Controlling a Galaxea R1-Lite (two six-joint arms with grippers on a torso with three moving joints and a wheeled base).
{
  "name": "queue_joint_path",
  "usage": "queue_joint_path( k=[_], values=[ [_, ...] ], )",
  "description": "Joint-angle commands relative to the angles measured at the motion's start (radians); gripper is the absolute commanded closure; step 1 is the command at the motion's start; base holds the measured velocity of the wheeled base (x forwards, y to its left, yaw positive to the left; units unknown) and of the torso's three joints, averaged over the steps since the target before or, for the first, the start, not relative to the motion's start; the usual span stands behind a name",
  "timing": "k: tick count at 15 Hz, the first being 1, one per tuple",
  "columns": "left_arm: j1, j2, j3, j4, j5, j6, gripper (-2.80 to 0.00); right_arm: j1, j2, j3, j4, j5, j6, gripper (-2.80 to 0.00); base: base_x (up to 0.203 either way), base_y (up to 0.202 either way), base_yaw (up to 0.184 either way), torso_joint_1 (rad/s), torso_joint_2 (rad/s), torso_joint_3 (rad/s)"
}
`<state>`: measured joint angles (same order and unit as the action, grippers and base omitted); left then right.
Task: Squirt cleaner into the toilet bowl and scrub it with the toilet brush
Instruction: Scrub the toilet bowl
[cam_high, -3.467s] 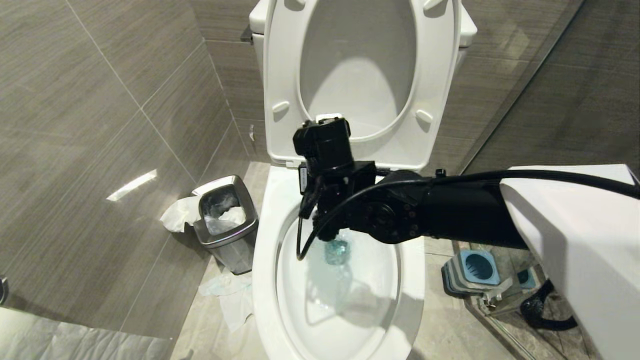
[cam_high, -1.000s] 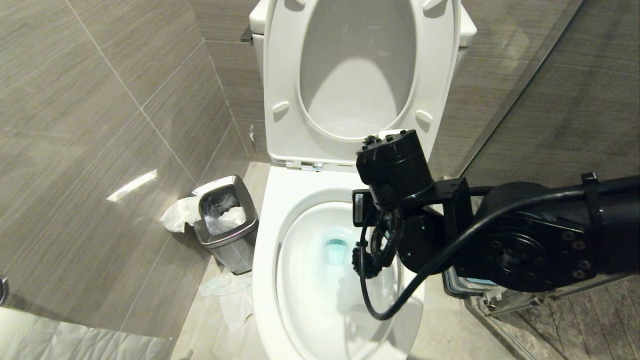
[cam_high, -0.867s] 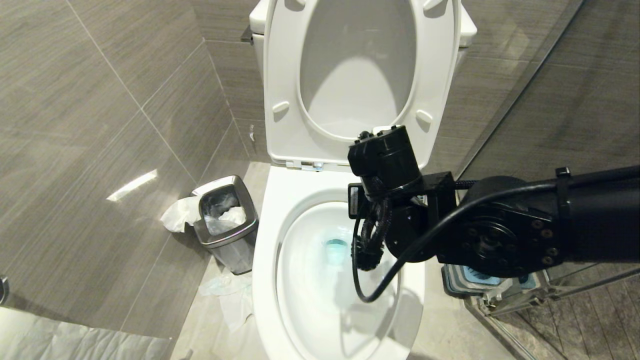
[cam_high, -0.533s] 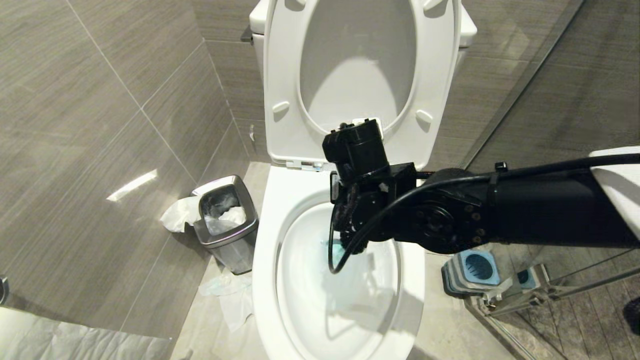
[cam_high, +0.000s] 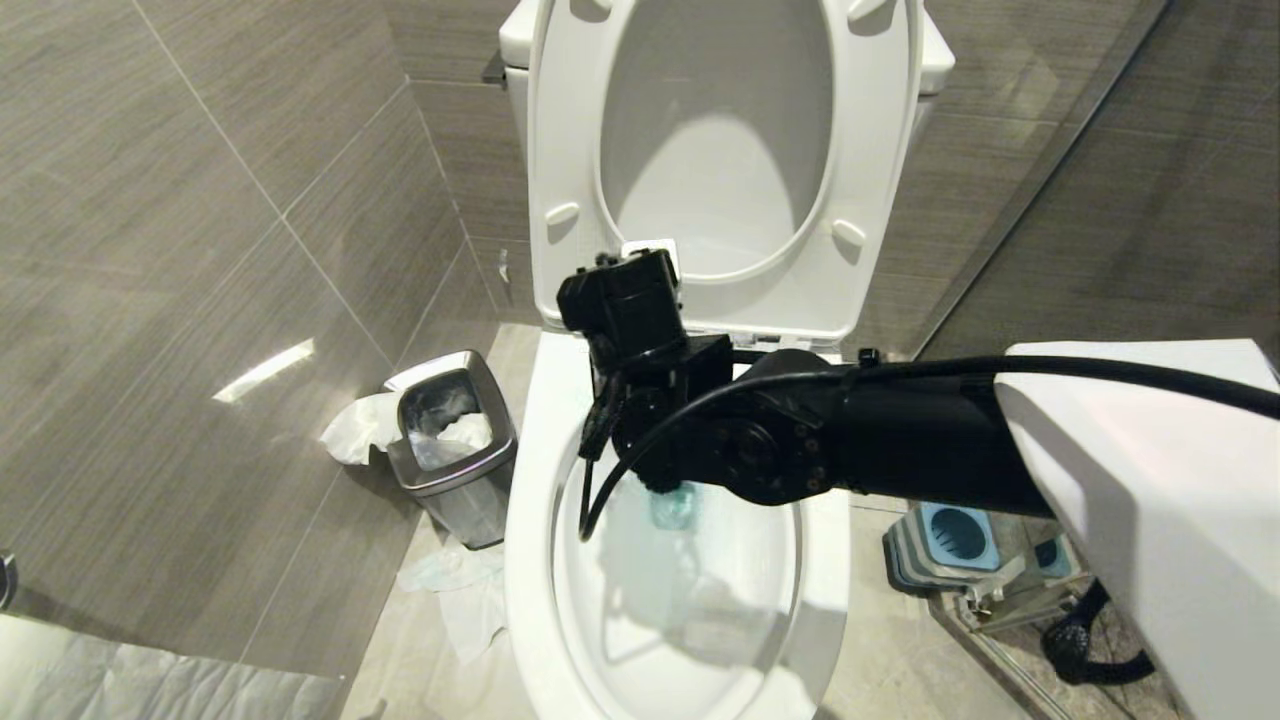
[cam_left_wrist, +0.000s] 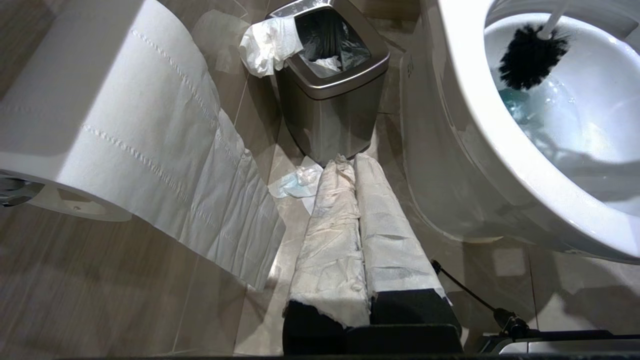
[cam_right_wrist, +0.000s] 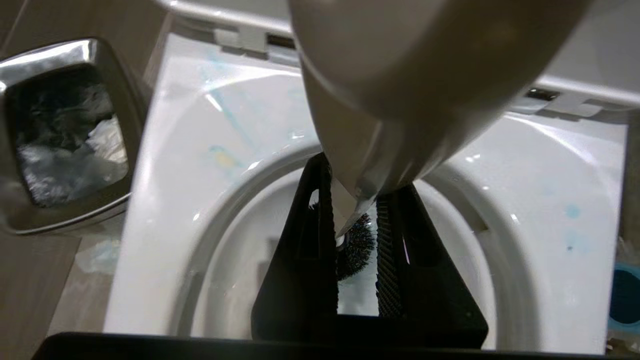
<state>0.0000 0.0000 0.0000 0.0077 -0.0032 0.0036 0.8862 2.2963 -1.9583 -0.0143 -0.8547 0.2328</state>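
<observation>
While right tool (cam_right_wrist: 356, 235) pinches toilet brush (cam_left_wrist: 530, 55), bristles down inside toilet bowl (cam_high: 530, 560).

You see right arm (cam_high: 880, 450): matte black, round screw-ringed joint, looping black cable (cam_high: 600, 480), white shell (cam_high: 1150, 500); left gripper (cam_left_wrist: 365, 250) paper-wrapped.

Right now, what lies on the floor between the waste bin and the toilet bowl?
Only a narrow strip of bare tile between the waste bin and the toilet bowl; crumpled paper lies nearer, in the left wrist view.

1 toilet bowl (cam_high: 530, 560), 1 toilet brush (cam_left_wrist: 531, 56), 1 steel bin (cam_high: 455, 445), 1 brush holder (cam_high: 945, 540), 1 paper roll (cam_left_wrist: 100, 115)
</observation>
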Motion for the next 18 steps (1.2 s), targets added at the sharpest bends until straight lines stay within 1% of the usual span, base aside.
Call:
queue_joint_path(
  k=[1,4,5,7,10,12,14,16,18],
  values=[
    [0.0,0.0,0.003,0.0,-0.001,0.001,0.0,0.03,0.024,-0.012,0.0,-0.004,0.002,0.0,0.0,0.0,0.0,0.0,0.0,0.0],
    [0.0,0.0,0.003,0.0,0.0,-0.001,0.0,0.081,0.004,0.013,0.003,-0.011,0.006,0.0,0.0,0.0,0.0,0.0,0.0,0.0],
    [0.0,0.0,0.003,0.0,0.0,-0.001,0.0,0.097,-0.018,0.052,0.003,-0.015,0.008,0.0,0.0,0.0,0.0,0.0,0.0,0.0],
    [0.0,0.0,0.003,0.0,-0.001,-0.001,0.0,0.132,-0.084,0.165,0.002,-0.017,0.022,0.0,0.0,0.0,0.0,0.0,0.0,0.0],
    [0.0,0.0,0.003,0.0,0.0,-0.001,0.0,0.183,-0.199,0.35,0.002,-0.018,0.074,0.0,0.0,0.0,0.0,0.0,0.0,0.0],
    [0.0,0.0,0.003,0.0,0.0,-0.001,0.0,0.202,-0.275,0.465,0.001,-0.018,0.108,0.0,0.0,0.0,0.0,0.0,0.0,0.0],
    [0.0,0.0,0.003,0.0,-0.001,-0.001,0.0,0.206,-0.352,0.561,0.001,-0.018,0.132,0.0,0.0,0.0,0.0,0.0,0.0,0.0],
    [0.0,0.0,0.003,0.0,-0.001,-0.001,0.0,0.191,-0.412,0.644,-0.002,-0.018,0.148,0.0,0.0,0.0,0.0,0.0,0.0,0.0],
    [0.0,0.0,0.003,0.0,0.0,0.0,0.0,0.131,-0.451,0.684,-0.005,-0.018,0.155,0.0,0.0,0.0,0.0,0.0,0.0,0.0]
  ],
)
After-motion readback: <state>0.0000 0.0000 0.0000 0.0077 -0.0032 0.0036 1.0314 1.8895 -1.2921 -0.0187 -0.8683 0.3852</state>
